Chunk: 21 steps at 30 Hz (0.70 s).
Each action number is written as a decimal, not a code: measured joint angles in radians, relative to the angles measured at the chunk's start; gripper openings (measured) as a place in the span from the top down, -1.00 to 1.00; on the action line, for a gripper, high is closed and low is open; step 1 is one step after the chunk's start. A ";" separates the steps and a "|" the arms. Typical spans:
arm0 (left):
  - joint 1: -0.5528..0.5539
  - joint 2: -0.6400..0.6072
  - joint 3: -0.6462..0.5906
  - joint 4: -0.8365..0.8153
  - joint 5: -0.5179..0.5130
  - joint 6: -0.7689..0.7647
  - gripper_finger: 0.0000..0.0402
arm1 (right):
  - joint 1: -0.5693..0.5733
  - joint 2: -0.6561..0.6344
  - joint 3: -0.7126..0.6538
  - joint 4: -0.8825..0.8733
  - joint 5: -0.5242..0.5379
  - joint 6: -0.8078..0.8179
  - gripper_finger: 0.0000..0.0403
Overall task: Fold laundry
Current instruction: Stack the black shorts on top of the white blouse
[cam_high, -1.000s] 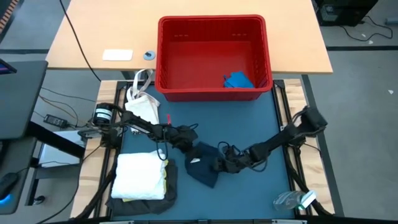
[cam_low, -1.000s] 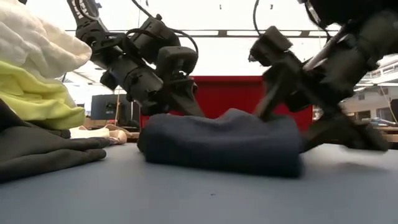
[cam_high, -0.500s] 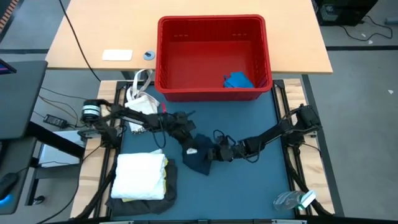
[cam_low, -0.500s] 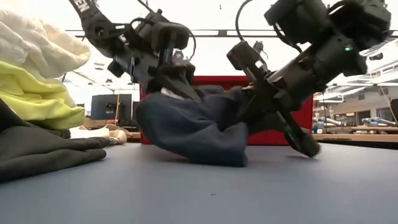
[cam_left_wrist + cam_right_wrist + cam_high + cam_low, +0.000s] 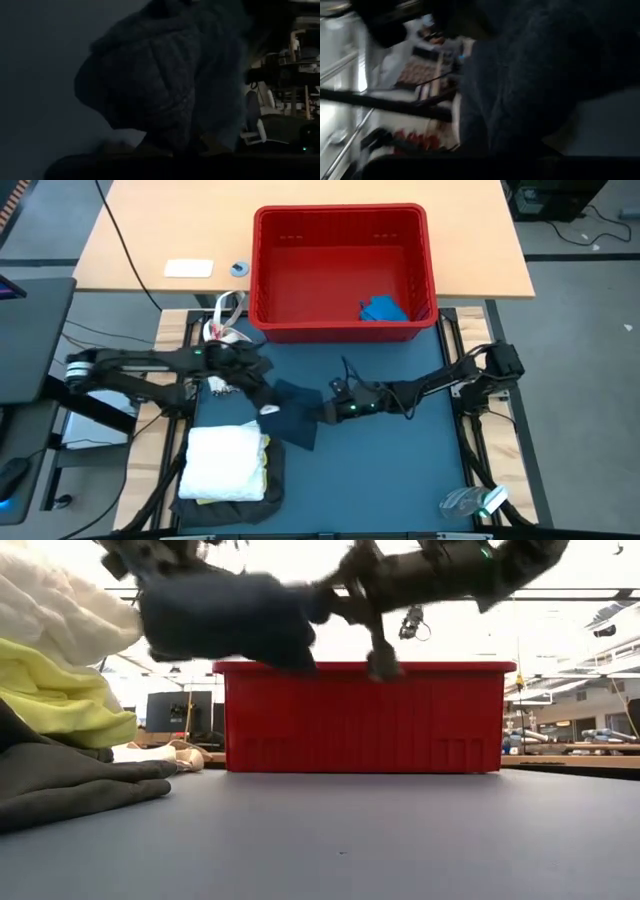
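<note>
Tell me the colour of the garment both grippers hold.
Dark navy garment, clearest in the high view.

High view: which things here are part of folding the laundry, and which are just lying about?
Job: navy garment held up by left hand and right hand; folded stack; small blue piece; red basket.
Lying about: white bag.

1. One red basket (image 5: 340, 275) stood at the far side of the table (image 5: 400, 470).
2. One small blue piece (image 5: 383, 309) lay inside it.
3. One dark navy garment (image 5: 292, 415) was held up between two end effectors, the left end effector (image 5: 262, 395) and the right end effector (image 5: 328, 412).
4. One stack at near left held three pieces: a white cloth (image 5: 225, 463), a yellow T-shirt (image 5: 264, 460) and a dark grey garment (image 5: 240, 508).
5. One white bag (image 5: 228, 345) lay at far left.
</note>
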 joint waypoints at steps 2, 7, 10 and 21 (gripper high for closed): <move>-0.014 -0.089 0.000 -0.088 -0.006 -0.034 0.99 | -0.012 0.017 0.066 -0.010 -0.049 -0.039 0.92; -0.100 -0.269 0.002 -0.268 -0.009 -0.159 0.99 | -0.045 0.112 0.284 -0.102 -0.162 -0.121 0.92; -0.160 -0.353 0.041 -0.367 -0.017 -0.220 0.99 | -0.052 0.192 0.420 -0.161 -0.212 -0.159 0.92; -0.233 -0.390 0.331 -0.735 -0.190 -0.222 0.99 | -0.058 0.432 0.798 -0.173 -0.326 -0.212 0.92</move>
